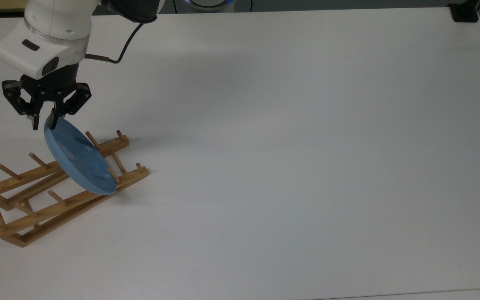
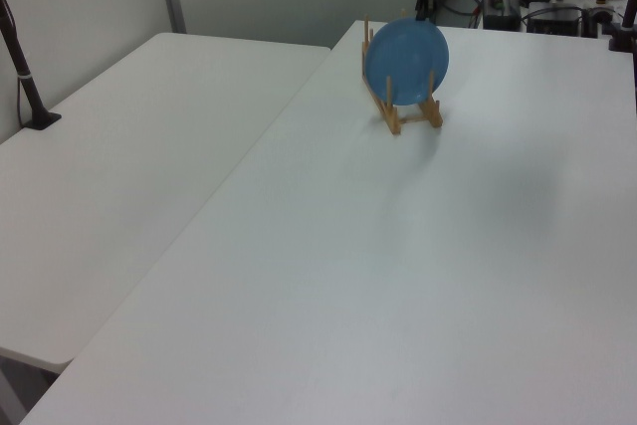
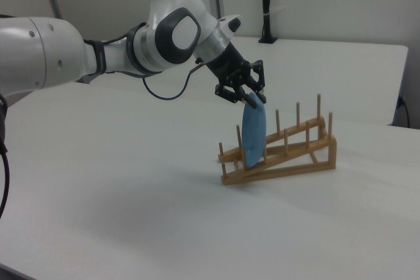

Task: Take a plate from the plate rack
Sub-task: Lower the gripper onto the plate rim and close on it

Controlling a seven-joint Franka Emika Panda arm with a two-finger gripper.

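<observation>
Where: at the top view's left edge of a white table (image 1: pixel 290 137), a white arm (image 3: pixel 79 50) is reaching down over a wooden rack (image 1: pixel 36 196).

Gripper: the gripper (image 1: pixel 43 122) is straddling the top rim of the plate (image 1: pixel 77 158), not yet closed on it, one black finger on each side, the jaws standing narrow around the edge; in the right view the gripper (image 3: pixel 252 101) is sitting right on the plate's upper edge.

Plate: the light-blue plate (image 3: pixel 252 134) is standing on edge in the rack (image 3: pixel 282 152), its lower rim resting between the pegs near the rack's low end and its top leaning slightly; in the left view the plate (image 2: pixel 406 59) is showing its round face, with two front pegs crossing in front of it.

Rack: the rack (image 2: pixel 408 111) is lying on the table, two long rails with upright pegs, sloping upward toward the right view's right; the remaining slots are standing open.

Arm: a dark cable (image 1: pixel 121 46) is looping from the arm's wrist, above the gripper.

Table: a second white table (image 2: pixel 109 176) is sitting just beside the first at the left view's left, a narrow seam running between them.
</observation>
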